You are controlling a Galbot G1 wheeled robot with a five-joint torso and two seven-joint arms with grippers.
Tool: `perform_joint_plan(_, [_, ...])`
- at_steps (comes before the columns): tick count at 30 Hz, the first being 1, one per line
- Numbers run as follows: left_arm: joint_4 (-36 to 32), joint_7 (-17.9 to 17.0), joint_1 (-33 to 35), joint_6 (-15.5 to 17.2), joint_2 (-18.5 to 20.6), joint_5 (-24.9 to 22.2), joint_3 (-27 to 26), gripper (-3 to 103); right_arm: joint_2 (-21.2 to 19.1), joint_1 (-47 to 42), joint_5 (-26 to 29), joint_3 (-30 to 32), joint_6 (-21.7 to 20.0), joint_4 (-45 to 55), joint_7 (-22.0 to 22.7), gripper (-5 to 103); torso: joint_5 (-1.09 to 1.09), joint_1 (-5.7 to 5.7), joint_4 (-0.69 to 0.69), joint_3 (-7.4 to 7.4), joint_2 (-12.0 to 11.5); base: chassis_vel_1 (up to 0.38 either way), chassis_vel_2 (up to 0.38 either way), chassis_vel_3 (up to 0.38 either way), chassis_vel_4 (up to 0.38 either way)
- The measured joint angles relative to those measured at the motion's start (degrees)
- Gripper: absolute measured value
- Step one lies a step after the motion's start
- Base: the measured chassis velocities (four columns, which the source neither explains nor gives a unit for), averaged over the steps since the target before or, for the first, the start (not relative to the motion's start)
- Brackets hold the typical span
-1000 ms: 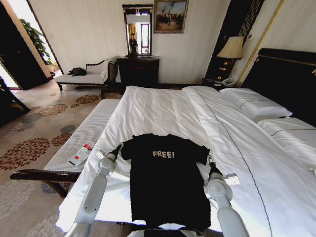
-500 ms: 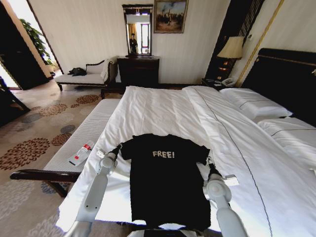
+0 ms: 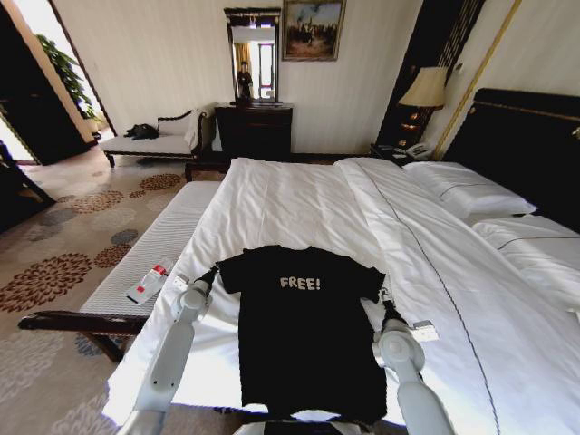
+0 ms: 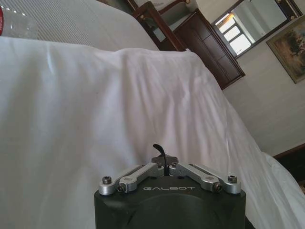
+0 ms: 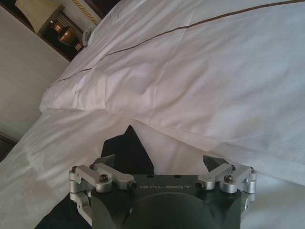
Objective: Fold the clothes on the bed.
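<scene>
The black T-shirt point(image 3: 304, 335) lies flat on the bed point(image 3: 290, 204), hem at the near edge. At 9 o'clock, the left tool point(image 4: 164, 157) pinches its sleeve; at 3, the right tool point(image 5: 159, 164) gapes.

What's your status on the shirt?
Left claw shut on T-shirt sleeve. Right claw open at other sleeve. T-shirt flat on bed. Nothing in the way.

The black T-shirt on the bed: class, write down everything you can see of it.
The black T-shirt is short-sleeved, of soft matte cloth, with white "FREE!" lettering on the chest. It lies flat, front up, collar toward the far end, on the white duvet, its hem at the near edge. The left gripper, jaws shut, pinches one sleeve; the right gripper, jaws open, is at the other sleeve.
</scene>
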Motion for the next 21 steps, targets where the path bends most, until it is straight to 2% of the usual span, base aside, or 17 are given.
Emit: perform_joint_plan(21, [-2.33,-1.07,2.51,-0.05,0.21,0.41,-1.49,0,-0.27,-0.25,0.24,0.32,-0.06,0.51,0.28,100,0.00,0.00,0.00,0.00,0.01,0.000,0.000,0.000,0.000])
